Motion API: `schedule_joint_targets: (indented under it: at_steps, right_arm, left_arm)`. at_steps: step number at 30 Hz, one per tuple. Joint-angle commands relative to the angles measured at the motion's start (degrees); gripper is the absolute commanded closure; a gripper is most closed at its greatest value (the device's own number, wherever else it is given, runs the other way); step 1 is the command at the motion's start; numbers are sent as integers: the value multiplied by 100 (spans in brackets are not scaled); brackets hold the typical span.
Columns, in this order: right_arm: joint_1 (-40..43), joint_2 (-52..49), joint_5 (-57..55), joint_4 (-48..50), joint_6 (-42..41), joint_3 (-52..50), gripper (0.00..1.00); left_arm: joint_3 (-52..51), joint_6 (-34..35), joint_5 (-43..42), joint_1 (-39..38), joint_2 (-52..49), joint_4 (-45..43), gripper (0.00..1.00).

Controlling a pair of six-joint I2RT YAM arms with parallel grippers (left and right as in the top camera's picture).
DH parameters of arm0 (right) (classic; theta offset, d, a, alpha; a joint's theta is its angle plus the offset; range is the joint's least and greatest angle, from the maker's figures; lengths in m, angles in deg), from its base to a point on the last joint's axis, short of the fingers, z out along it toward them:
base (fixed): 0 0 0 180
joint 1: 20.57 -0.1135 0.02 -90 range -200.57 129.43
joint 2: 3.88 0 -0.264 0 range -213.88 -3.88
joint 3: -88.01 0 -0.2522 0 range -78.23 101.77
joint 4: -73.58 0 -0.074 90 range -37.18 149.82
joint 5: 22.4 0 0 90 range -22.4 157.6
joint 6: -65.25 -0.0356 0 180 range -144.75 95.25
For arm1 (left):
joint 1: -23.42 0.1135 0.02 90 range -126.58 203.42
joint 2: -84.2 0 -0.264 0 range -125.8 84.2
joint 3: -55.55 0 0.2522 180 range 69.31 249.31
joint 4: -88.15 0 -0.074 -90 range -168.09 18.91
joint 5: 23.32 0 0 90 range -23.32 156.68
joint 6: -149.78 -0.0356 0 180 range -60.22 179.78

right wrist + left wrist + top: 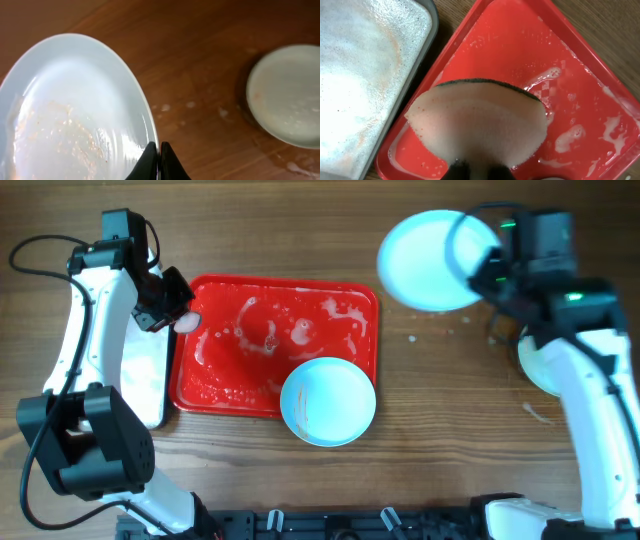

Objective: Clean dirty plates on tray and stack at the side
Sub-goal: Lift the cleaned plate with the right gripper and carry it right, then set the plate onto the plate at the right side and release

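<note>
Firmly, left gripper point(479, 172) clamps sponge point(480, 125); right gripper point(159, 159) pinches plate point(75, 110).

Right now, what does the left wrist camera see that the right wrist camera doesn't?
Only the left wrist view shows the sponge, the foamy red tray below it and the metal pan beside the tray. Only the right wrist view shows the right claw pinching the rim of a smeared plate, plus a second plate lying flat on the table. Both show some of that wooden table.
</note>
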Motion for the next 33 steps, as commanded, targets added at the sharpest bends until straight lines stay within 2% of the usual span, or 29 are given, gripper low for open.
schedule_joint_targets:
  at_steps: [1,8,13,15,23,31,33]
  right_arm:
    - [1119,129,780,-83,90,-144,96]
    - [2914,330,793,404,-103,-1488,96]
    - [3748,466,721,734,-205,-2251,96]
    - [4054,466,286,892,-352,-2594,96]
    - [4330,459,-413,1895,-457,-3467,96]
    - [4317,315,-166,3027,-431,-3915,94]
    - [4317,190,-151,3126,-422,-3915,82]
  left_arm:
    - [61,-101,-50,0,33,-9,96]
    - [61,-98,-50,0,33,-11,96]
    - [61,-96,-50,0,33,-9,96]
    - [61,-98,-50,0,31,-7,96]
    - [61,-96,-52,0,31,-4,96]
    - [61,-94,-52,0,31,-7,96]
    - [61,-94,-52,0,31,-7,96]
